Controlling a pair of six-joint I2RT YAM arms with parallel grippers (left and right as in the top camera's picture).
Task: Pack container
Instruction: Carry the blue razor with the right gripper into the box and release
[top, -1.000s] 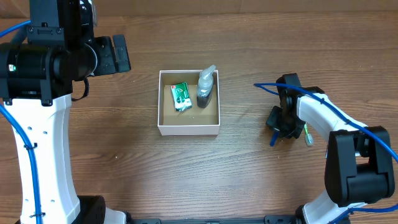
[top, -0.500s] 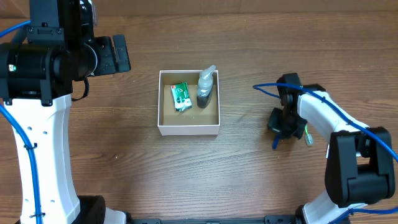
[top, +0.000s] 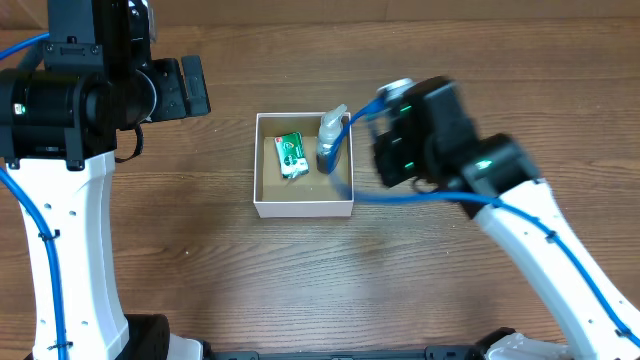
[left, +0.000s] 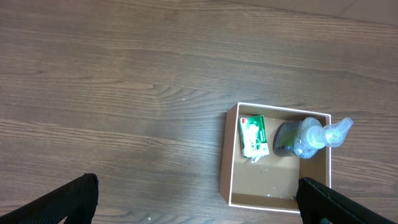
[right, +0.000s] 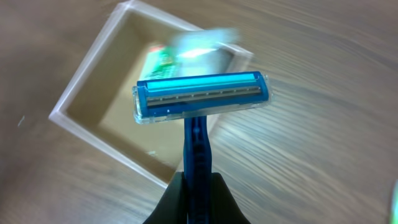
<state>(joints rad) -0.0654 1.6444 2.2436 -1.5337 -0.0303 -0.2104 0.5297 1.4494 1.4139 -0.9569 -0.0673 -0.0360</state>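
Observation:
The container (top: 303, 208) is a small white-walled box with a brown inside, at the table's middle. It holds a green packet (top: 291, 155) and a clear pump bottle (top: 330, 140). My right gripper (right: 196, 177) is shut on the handle of a blue razor (right: 202, 96), held in the air above the container's (right: 87, 62) right side. In the overhead view the right arm (top: 415, 135) is blurred, just right of the container. My left gripper (left: 199, 202) is open and empty, high over the table to the left, with the container (left: 231, 155) off to its right.
The wooden table (top: 200, 260) surrounds the container. The left arm's white column (top: 70, 240) stands at the left edge. A blue cable (top: 420, 198) hangs along the right arm.
My right arm has risen from the table's right side and swung left to the container, carrying the blue razor. The left arm has not moved.

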